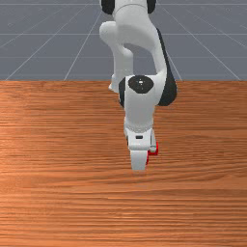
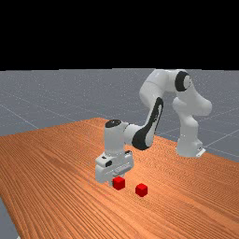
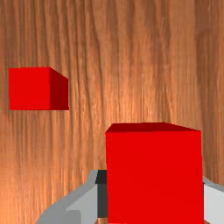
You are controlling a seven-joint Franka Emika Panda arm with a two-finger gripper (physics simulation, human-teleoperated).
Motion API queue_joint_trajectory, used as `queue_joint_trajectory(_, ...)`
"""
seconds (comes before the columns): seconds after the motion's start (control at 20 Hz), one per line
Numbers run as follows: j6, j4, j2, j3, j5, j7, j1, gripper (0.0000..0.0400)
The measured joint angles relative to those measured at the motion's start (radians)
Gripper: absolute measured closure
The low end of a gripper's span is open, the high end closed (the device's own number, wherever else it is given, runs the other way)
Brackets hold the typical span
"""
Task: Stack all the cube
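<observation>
In the far view my gripper (image 2: pixel 116 180) is low over the table, left of the middle, shut on a red cube (image 2: pixel 119 183). The wrist view has the gripper (image 3: pixel 155 194) with a finger against each of two opposite sides of this held cube (image 3: pixel 155 175), which looks much larger than the other one and is raised off the table. A second red cube (image 3: pixel 29 89) lies loose on the wood. In the far view that loose cube (image 2: pixel 141 190) is a short way right of the held one. The hand partly hides both cubes in the front view.
The orange-brown table (image 1: pixel 58 193) extends around the hand. In the far view the arm's base stands at the right, well behind the two cubes, with the forearm reaching over the table toward the far view's left.
</observation>
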Motion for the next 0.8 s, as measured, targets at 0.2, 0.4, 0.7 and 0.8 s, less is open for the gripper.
queue_joint_trajectory(0.2,0.065,-0.155,-0.084,0.001,0.000,0.003,0.003,0.0204)
queue_joint_trajectory(0.4,0.120,-0.273,-0.148,0.002,0.000,0.006,0.005,0.0204)
queue_joint_trajectory(0.7,0.164,-0.396,-0.215,0.000,-0.005,0.017,0.013,0.0204)
queue_joint_trajectory(0.8,0.161,-0.404,-0.219,-0.003,0.000,0.043,0.020,0.0204)
